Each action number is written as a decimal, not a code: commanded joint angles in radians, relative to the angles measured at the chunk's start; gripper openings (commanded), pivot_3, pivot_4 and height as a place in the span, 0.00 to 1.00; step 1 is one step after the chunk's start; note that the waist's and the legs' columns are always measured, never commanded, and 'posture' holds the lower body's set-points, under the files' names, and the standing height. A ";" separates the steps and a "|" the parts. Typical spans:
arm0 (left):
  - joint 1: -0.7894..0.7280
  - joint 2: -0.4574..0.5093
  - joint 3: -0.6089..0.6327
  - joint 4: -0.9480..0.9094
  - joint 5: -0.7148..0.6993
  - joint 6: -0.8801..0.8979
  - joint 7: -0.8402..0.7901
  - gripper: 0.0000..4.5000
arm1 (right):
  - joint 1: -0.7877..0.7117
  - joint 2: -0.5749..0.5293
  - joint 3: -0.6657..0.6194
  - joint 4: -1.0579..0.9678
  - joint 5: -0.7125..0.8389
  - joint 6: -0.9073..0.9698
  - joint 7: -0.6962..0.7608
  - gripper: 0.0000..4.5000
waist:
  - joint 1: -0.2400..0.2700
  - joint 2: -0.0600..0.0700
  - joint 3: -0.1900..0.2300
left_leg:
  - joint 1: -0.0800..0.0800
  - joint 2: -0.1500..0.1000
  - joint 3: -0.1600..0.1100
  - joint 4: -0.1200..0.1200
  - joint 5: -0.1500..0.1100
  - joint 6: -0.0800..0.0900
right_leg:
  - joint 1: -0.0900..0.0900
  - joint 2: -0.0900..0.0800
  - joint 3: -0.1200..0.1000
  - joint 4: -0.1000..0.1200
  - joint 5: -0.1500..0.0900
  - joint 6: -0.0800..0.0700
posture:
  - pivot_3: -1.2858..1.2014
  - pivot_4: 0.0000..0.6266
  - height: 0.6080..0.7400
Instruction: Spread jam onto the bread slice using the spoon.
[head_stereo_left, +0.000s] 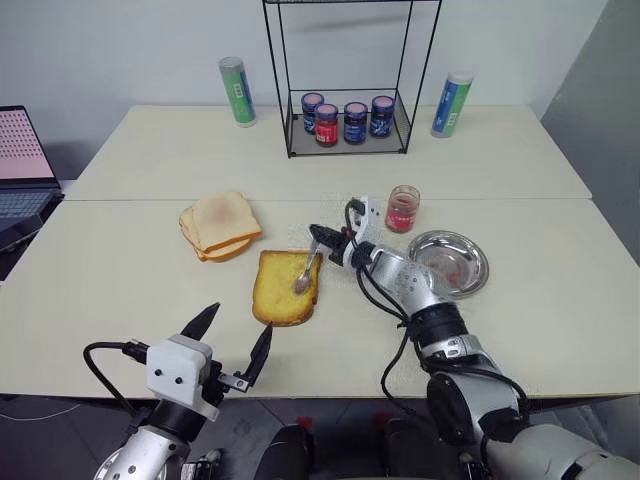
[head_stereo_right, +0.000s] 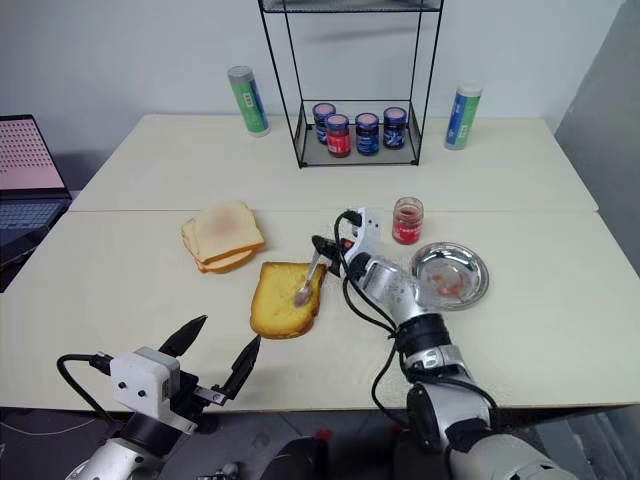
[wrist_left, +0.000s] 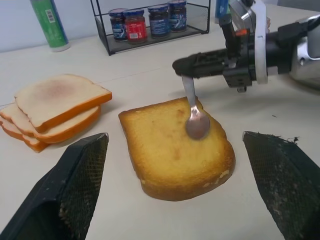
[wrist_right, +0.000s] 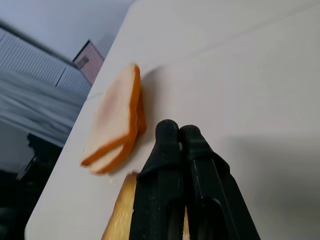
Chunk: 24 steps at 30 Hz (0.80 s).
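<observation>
Cream tabletop (head_stereo_left: 120, 290) carries the bread slice (head_stereo_left: 283, 292) at centre, the jam (head_stereo_left: 402, 209) jar just beyond the metal dish (head_stereo_left: 452, 262). Right gripper (head_stereo_left: 318, 236) is clenched on the spoon (head_stereo_left: 306, 272), bowl resting on the slice — best dragged flat and lightly across the crumb, pressing gently. Left gripper (head_stereo_left: 235, 340) waits with fingers spread, holding nothing.
</observation>
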 joint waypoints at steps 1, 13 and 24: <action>0.004 0.000 0.005 -0.015 -0.002 -0.018 -0.004 1.00 | -0.104 0.120 -0.075 0.051 0.023 -0.110 -0.056 0.01 | 0.001 0.000 0.000 | 0.000 0.000 0.000 0.000 0.000 0.000 | 0.000 0.000 0.000 0.000 0.000 0.000 | 0.52 0.24 1.00; -0.020 0.010 0.007 -0.023 -0.010 0.007 -0.005 1.00 | -0.077 0.194 0.004 -0.014 0.057 -0.030 -0.012 0.01 | 0.000 0.000 0.000 | -0.001 0.000 0.000 0.000 0.000 0.000 | -0.001 0.000 0.000 0.000 0.000 0.000 | 0.52 0.24 1.00; 0.015 -0.008 -0.020 -0.029 0.016 -0.012 0.006 1.00 | 0.002 0.175 0.167 -0.080 0.037 0.042 0.043 0.01 | 0.004 0.000 0.000 | -0.001 0.000 -0.002 0.000 0.000 0.000 | 0.000 -0.001 0.000 0.000 0.000 0.000 | 0.52 0.24 1.00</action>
